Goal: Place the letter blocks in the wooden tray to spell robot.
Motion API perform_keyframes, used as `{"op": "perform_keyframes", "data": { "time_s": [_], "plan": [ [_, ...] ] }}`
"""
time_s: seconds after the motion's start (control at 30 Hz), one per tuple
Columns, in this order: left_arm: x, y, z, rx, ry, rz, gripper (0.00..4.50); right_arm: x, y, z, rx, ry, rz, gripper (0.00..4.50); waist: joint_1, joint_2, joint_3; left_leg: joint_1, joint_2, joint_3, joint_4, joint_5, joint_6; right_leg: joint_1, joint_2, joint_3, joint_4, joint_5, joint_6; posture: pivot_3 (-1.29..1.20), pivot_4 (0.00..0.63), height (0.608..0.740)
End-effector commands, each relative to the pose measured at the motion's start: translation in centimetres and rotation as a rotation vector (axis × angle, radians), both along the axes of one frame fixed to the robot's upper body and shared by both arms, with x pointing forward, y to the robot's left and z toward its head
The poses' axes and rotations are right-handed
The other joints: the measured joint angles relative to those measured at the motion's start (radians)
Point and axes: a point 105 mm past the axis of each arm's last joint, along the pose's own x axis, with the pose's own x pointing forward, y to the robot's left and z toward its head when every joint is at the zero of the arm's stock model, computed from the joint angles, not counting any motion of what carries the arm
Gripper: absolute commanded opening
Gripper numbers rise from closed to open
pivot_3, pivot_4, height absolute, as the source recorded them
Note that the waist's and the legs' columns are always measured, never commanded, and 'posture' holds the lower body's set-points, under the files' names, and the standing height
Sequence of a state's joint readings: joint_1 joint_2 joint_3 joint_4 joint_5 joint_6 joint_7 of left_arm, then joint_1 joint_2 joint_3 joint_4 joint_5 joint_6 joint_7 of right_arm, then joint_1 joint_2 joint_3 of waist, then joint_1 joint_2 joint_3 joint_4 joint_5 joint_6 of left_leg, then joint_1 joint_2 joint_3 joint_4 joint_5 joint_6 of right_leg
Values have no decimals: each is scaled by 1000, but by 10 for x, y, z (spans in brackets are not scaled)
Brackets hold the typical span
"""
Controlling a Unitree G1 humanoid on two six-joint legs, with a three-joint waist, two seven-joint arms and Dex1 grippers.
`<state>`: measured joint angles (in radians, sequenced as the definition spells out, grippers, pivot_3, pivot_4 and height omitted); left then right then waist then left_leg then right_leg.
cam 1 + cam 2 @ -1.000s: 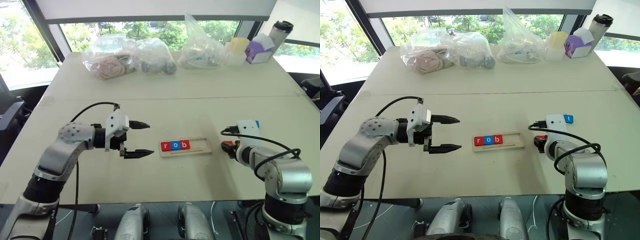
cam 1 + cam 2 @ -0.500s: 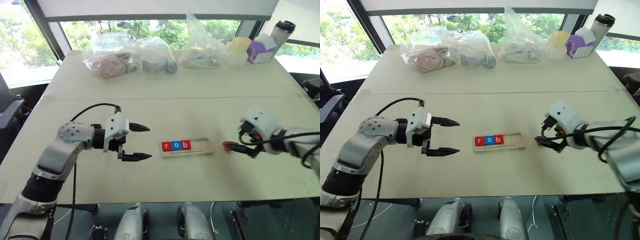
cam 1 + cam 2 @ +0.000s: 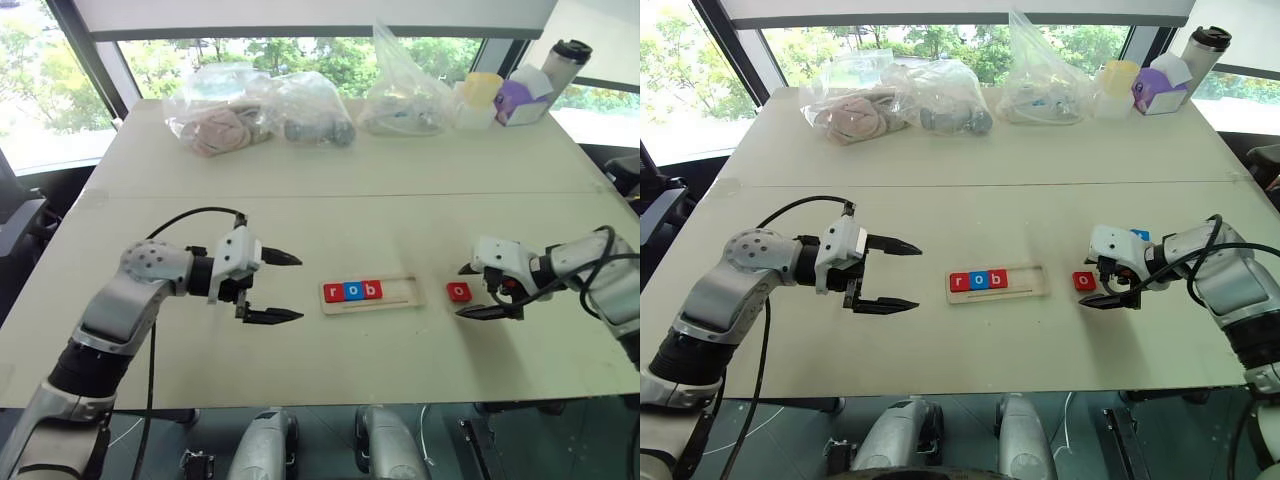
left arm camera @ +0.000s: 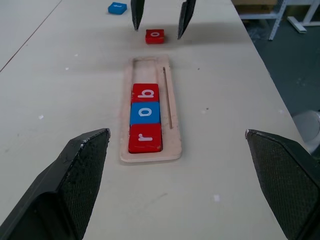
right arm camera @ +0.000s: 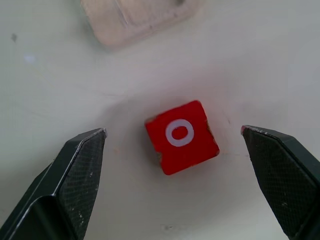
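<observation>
The left arm reaches in bent at the elbow, its left claw (image 3: 272,287) level, pointing toward the wooden tray (image 3: 369,294) from just off the tray's left end, fingers spread wide and gripping nothing. The right arm comes in low from the right edge, its right claw (image 3: 478,291) angled down at the counter (image 3: 330,215), fingers also wide apart and empty, straddling the red o block (image 3: 458,292), which lies flat on the counter just beyond the tray's right end, touching neither finger. In the tray sit 3 blocks, red r (image 4: 145,138), blue o (image 4: 145,113) and red b (image 4: 145,93), filling its left part. The left wrist view catches a blue block (image 4: 117,8) past the right claw; the right wrist view shows the tray's bare end corner (image 5: 137,17).
</observation>
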<state>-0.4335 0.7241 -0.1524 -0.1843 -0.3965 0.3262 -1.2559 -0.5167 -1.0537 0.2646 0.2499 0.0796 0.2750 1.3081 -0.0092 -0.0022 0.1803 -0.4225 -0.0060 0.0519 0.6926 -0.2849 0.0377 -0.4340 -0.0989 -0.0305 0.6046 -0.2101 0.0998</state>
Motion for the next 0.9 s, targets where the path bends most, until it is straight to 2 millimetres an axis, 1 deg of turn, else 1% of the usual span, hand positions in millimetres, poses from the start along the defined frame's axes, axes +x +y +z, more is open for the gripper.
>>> {"op": "perform_keyframes", "data": {
  "time_s": [0.03, 0.23, 0.27, 0.33, 0.47, 0.5, 0.6, 0.63, 0.67, 0.7, 0.77, 0.83, 0.9],
  "plan": [
    [-4, -1, 8, 3, -46, -5, 4500, 6, -6, 6, -47, -26, 30, 4449, -1, 0, 0, 0, 0, 0, 0, 0, 0, 0, 0, 0, 0, 0, 0, 0, 150, 740],
    [-5, 1, 9, 6, -50, 0, 4500, 12, -9, 4, -57, -24, 32, 4449, -1, 0, 0, 1, 0, 0, 0, 0, 0, 1, 0, 0, 0, 0, 0, 0, 150, 740],
    [-5, 0, 9, 6, -51, 0, 4500, 12, -10, 3, -61, -21, 34, 4216, -1, 0, 0, 1, 0, 0, 0, 0, 0, 1, 0, 0, 0, 0, 0, 0, 150, 740],
    [-4, 0, 9, 5, -54, 1, 4500, 12, -10, 2, -67, -13, 41, 3580, -1, 0, 0, 2, 0, 0, 0, 0, 0, 2, 0, 0, 0, 0, 0, 0, 150, 740],
    [-3, -1, 10, 5, -59, 3, 4500, 10, -9, 0, -70, -6, 55, 1560, -2, 0, 0, 4, 0, 0, 0, 0, 0, 4, -1, 0, 0, 1, -1, 0, 150, 740],
    [-3, -1, 10, 4, -60, 4, 4500, 11, -8, 0, -75, -11, 58, 1118, -2, 0, 0, 5, 0, 0, 0, 0, 0, 4, -1, 0, 0, 1, -1, 0, 150, 740],
    [-3, 0, 10, 5, -62, 7, 4500, 13, -3, 7, -81, -50, 77, 1128, -2, 0, 0, 6, 0, 0, 0, 0, 0, 6, -1, 0, 0, 1, -1, 0, 150, 740],
    [-3, 0, 11, 5, -62, 7, 4500, 15, 0, 13, -76, -69, 80, 1128, -2, 0, 0, 6, 0, 0, 0, 0, 0, 6, -2, 0, 0, 1, -1, 0, 150, 740],
    [-3, 0, 11, 5, -62, 8, 4500, 17, 7, 21, -65, -91, 93, 1128, -2, 0, 0, 6, 0, 0, 0, 0, 0, 6, -2, 0, 0, 1, -1, 0, 150, 740],
    [-3, 1, 11, 6, -62, 9, 4500, 18, 17, 31, -39, -109, 116, 1128, -3, 0, 0, 6, 0, 0, 0, 0, -1, 6, -2, 0, 1, 1, -1, 0, 150, 740],
    [-3, 0, 11, 5, -62, 8, 4500, 17, 35, 45, 0, -124, 154, 1128, -6, 1, 0, 6, 0, 1, 0, 0, -1, 4, -3, 1, 3, 1, -1, 0, 150, 740],
    [-2, 0, 11, 4, -63, 8, 4500, 14, 52, 52, 34, -123, 197, 1128, -5, 1, 0, 6, 0, 1, 0, 0, -1, 2, -3, 1, 6, 1, -1, 0, 150, 740],
    [-1, -1, 11, 2, -64, 7, 4500, 11, 65, 54, 53, -113, 232, 1128, -2, 1, 0, 6, 0, 0, 0, 1, -1, 1, -3, 0, 8, 1, -1, 0, 150, 740]
  ]
}}
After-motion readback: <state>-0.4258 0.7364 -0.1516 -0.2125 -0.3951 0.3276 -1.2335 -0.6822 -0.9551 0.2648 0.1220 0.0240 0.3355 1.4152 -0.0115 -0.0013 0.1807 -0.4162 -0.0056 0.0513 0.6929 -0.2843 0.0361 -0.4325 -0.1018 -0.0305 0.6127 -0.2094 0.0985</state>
